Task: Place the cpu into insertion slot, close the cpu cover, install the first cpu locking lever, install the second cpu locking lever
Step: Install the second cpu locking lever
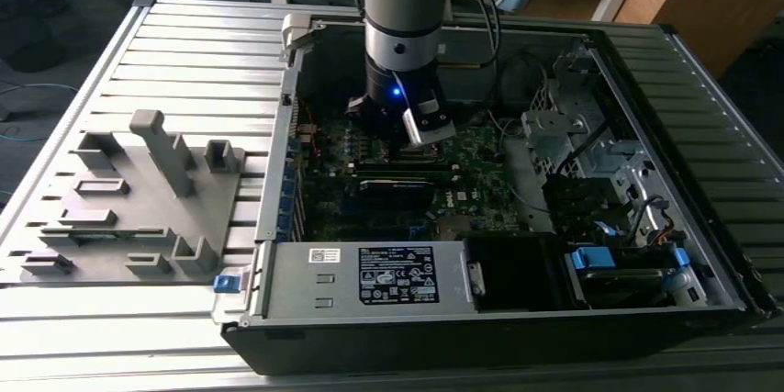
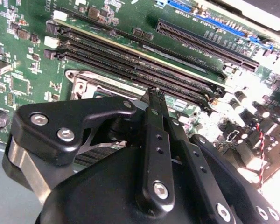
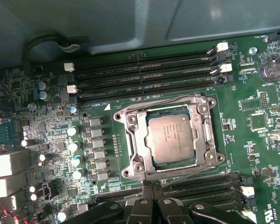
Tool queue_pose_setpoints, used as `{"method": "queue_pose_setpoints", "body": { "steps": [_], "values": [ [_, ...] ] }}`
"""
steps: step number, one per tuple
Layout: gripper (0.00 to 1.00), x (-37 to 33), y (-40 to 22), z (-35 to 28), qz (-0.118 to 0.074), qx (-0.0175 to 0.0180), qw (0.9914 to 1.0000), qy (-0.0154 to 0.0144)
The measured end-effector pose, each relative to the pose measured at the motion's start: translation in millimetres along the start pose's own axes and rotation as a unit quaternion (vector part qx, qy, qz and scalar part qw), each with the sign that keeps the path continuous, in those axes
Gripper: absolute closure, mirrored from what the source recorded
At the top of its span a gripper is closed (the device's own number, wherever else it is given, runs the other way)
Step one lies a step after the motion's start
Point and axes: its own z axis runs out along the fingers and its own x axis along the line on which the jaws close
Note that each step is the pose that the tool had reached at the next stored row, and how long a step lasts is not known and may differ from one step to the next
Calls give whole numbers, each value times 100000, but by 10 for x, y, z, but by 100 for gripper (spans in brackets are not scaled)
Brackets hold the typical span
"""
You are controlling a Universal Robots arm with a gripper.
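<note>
I had the tool (image 3: 151, 198) hanging low inside the open computer case (image 1: 686, 254), just beside the socket edge, its fingertips (image 2: 155, 93) pinched together on nothing I could make out. In the first wrist view the cpu (image 3: 171, 139), a flat square with a dull silver-grey lid, lay in the insertion slot (image 3: 141, 169), and the cpu cover (image 3: 139, 133), a thin bright metal frame with a big square window, appeared folded down around it. The thin wire locking levers (image 3: 198, 169) ran along the frame's sides; whether they were latched I could not tell. By my judgement, lever work here wanted a slow, square push, keeping clear of the long black memory slots (image 3: 144, 74) on the green board.
</note>
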Motion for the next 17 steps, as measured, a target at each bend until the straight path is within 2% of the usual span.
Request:
{"method": "queue_pose_setpoints", "body": {
  "steps": [17],
  "values": [
    [89,1,-5,23,-1275,-29,99992,47]
  ]
}}
